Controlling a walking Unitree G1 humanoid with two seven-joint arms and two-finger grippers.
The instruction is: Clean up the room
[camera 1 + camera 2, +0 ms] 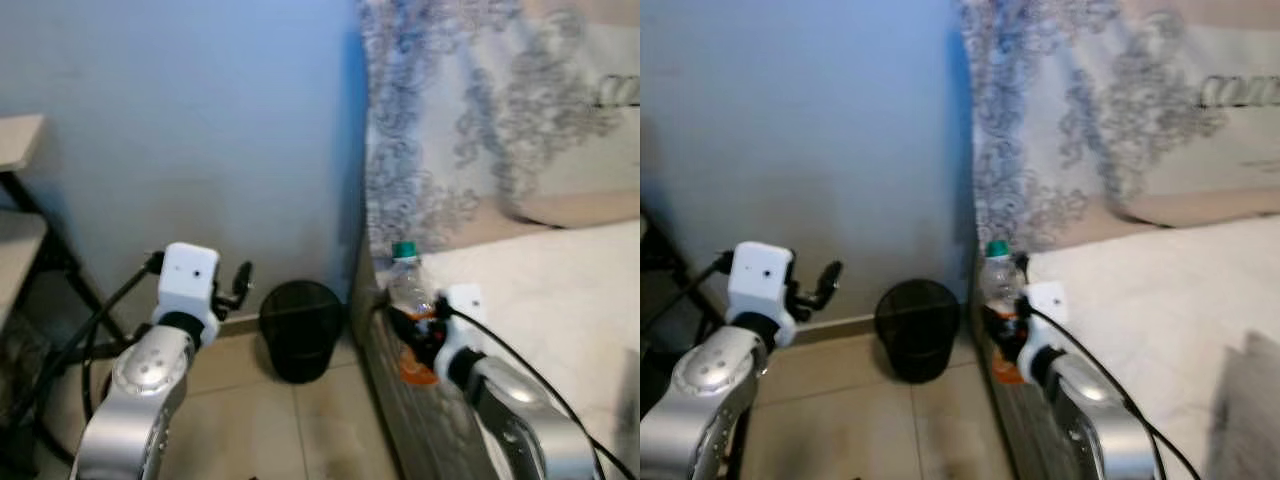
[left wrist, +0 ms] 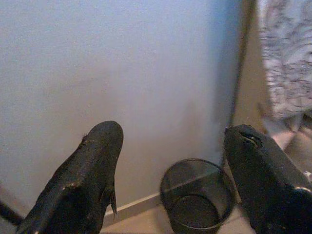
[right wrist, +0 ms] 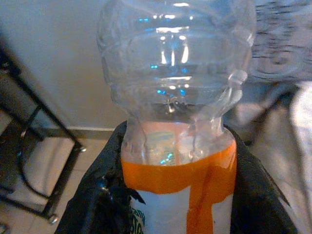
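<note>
pale blue wall [image 1: 200,130] fills the background above a beige tiled floor [image 1: 240,400], with a patterned curtain [image 1: 450,110] at two o'clock and a white bed [image 1: 560,300] at three o'clock. at nine o'clock stands a dark metal-framed shelf [image 1: 30,250]. at seven o'clock the left gripper [image 2: 170,170] is raised with its two black fingers spread wide and nothing between them, aimed at the wall, above and to the left of a black mesh wastebasket [image 1: 300,328] on the floor at six o'clock, against the wall. at five o'clock the right gripper [image 1: 420,335] is closed around a clear plastic bottle [image 1: 408,290] with a green cap and orange label, held upright, its long axis vertical, by the bed's edge. the wastebasket sits lower and toward nine o'clock from the bottle, so the right arm, nearer and loaded, likely needs to swing that way and release over the opening.
</note>
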